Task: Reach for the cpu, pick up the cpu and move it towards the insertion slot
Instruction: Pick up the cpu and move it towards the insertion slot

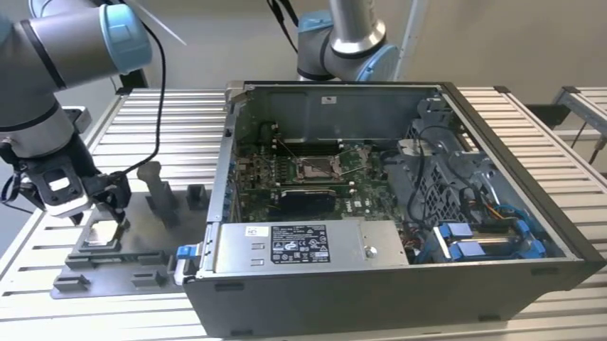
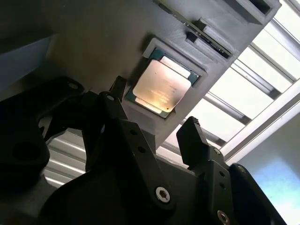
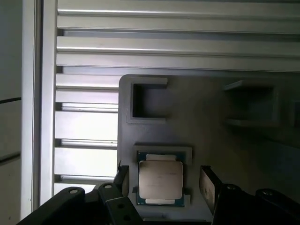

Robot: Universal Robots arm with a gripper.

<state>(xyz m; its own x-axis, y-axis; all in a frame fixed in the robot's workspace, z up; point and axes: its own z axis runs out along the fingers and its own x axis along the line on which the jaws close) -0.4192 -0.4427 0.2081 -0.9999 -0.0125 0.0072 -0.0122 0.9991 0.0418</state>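
Claw [image 3: 164, 182] spread apart, fingers either side of the cpu [image 3: 160, 179], which sits in the grey fixture plate [image 3: 211, 126] at the exterior view's left.

Gripper [image 1: 95, 213] poised over the fixture plate [image 1: 142, 245], which lies on the slatted table [image 1: 170, 121]. The cpu [image 3: 160, 180] sits in a recess of the plate directly beneath the gripper, between its two spread fingers [image 3: 207, 185], one on each side and clear of the chip's edges. The computer case [image 1: 379, 298] stands on the same table, well apart from the gripper, towards the exterior view's right. The insertion slot [image 1: 315, 167] lies inside it, on the circuit board [image 1: 256, 177].
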